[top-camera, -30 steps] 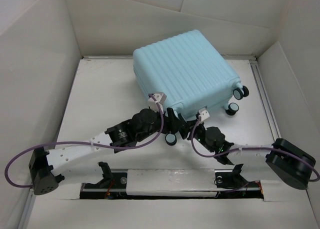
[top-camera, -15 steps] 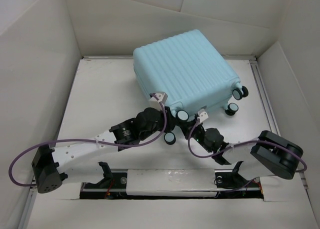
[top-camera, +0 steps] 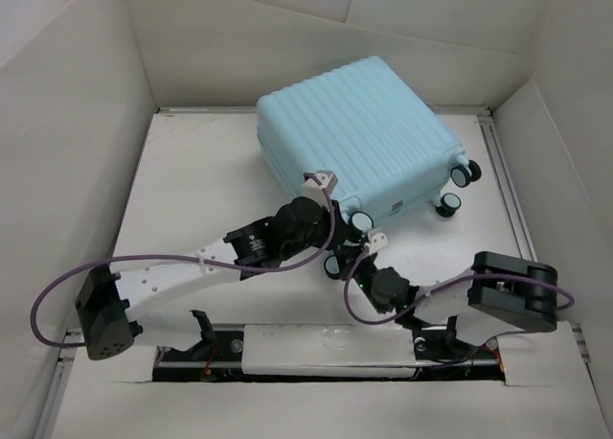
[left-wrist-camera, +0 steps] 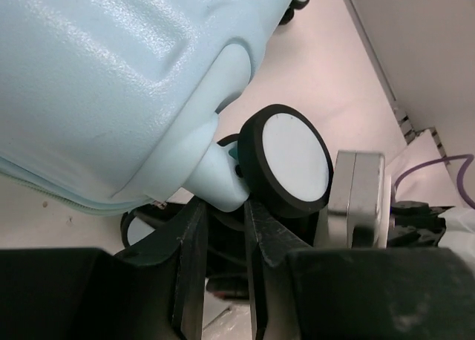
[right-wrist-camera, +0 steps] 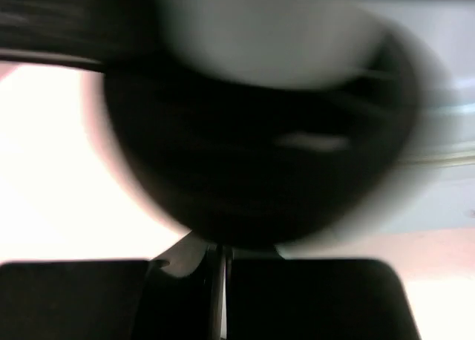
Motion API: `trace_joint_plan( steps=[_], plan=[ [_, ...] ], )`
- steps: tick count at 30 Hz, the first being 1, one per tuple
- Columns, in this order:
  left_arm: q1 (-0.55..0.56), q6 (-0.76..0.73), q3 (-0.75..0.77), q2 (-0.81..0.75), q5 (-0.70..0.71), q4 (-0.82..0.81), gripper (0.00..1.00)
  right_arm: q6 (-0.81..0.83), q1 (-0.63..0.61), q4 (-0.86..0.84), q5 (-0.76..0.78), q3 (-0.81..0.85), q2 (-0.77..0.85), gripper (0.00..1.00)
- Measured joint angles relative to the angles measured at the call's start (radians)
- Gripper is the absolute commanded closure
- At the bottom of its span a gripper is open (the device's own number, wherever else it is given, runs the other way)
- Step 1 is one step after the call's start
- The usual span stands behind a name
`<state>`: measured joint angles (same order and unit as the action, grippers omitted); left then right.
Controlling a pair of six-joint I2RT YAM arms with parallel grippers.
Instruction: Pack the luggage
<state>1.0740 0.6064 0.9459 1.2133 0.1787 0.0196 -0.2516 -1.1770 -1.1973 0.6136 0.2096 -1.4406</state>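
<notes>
Luggage (top-camera: 359, 132) lies at twelve o'clock. Left gripper (left-wrist-camera: 225, 210), nearer, grasps its caster (left-wrist-camera: 286, 162); right gripper (right-wrist-camera: 223, 255) is clenched empty.

Robot lab cell, white table (top-camera: 192, 190) w/ white board walls (top-camera: 77, 123), 2 bolted arms (top-camera: 163, 284), purple cables (top-camera: 144, 259)
</notes>
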Motion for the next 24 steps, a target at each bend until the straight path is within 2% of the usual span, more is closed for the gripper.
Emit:
trace_joint_plan(
  steps=[5,10,12,13,14,15,16,17,19,20,24],
  plan=[
    [-0.003,-0.010,0.108,0.059,-0.028,0.128,0.94,-0.010,-0.143,-0.004,0.258,0.127,-0.133,1.00],
    [-0.016,-0.032,0.230,0.122,-0.089,0.275,0.94,-0.064,-0.214,-0.003,0.488,0.267,-0.262,1.00],
    [-0.026,-0.040,0.271,0.144,-0.114,0.327,0.91,-0.104,-0.222,-0.007,0.565,0.323,-0.306,1.00],
    [-0.032,-0.042,0.288,0.151,-0.122,0.348,0.86,-0.117,-0.225,-0.006,0.602,0.353,-0.330,1.00],
    [-0.039,-0.033,0.300,0.157,-0.127,0.356,0.77,-0.104,-0.229,0.010,0.616,0.383,-0.353,1.00],
    [-0.040,-0.026,0.310,0.163,-0.132,0.361,0.64,-0.080,-0.229,0.048,0.621,0.424,-0.377,0.93],
    [-0.040,-0.023,0.318,0.170,-0.135,0.369,0.40,-0.059,-0.229,0.074,0.638,0.457,-0.396,0.81],
    [-0.041,-0.017,0.323,0.174,-0.138,0.376,0.31,-0.059,-0.230,0.084,0.648,0.474,-0.405,0.54],
    [-0.036,-0.013,0.325,0.174,-0.155,0.356,0.21,-0.043,-0.254,0.109,0.525,0.505,-0.405,0.36],
    [-0.032,-0.010,0.325,0.174,-0.156,0.335,0.16,-0.039,-0.279,0.122,0.467,0.525,-0.403,0.31],
    [-0.046,-0.002,0.314,0.097,-0.173,0.243,0.15,-0.055,-0.374,0.205,0.337,0.533,-0.335,0.25]
  ],
)
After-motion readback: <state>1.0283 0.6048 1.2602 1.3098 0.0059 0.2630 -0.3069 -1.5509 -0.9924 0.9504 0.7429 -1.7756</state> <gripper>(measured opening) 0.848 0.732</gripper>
